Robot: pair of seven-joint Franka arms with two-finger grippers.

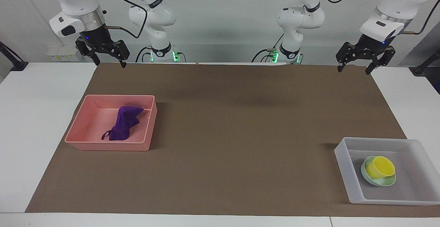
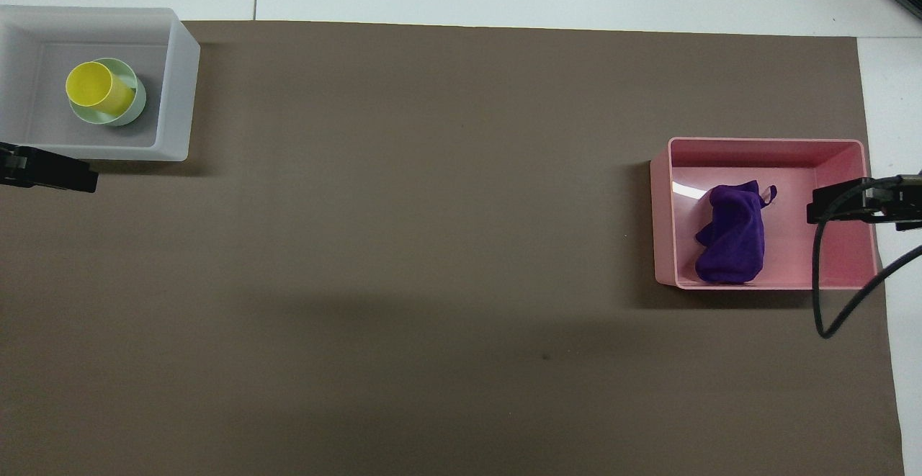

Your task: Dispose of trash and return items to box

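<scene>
The purple cloth [image 1: 123,123] lies inside the pink bin [image 1: 110,147]; it also shows in the overhead view [image 2: 731,238]. The yellow cup [image 1: 380,167] lies tilted in the mint-green bowl [image 1: 381,182], and both are in the translucent tray [image 1: 343,165]. The overhead view shows the cup [image 2: 97,86], the bowl [image 2: 138,105] and the tray [image 2: 176,87]. My left gripper [image 1: 354,69] is open and empty, high over the mat's edge at the tray's end. My right gripper [image 1: 109,63] is open and empty, high over the pink bin.
A brown mat [image 1: 240,134] covers most of the white table [image 1: 31,117]. The pink bin [image 2: 663,209] stands toward the right arm's end, the tray toward the left arm's end. A black cable [image 2: 821,296] hangs from the right arm.
</scene>
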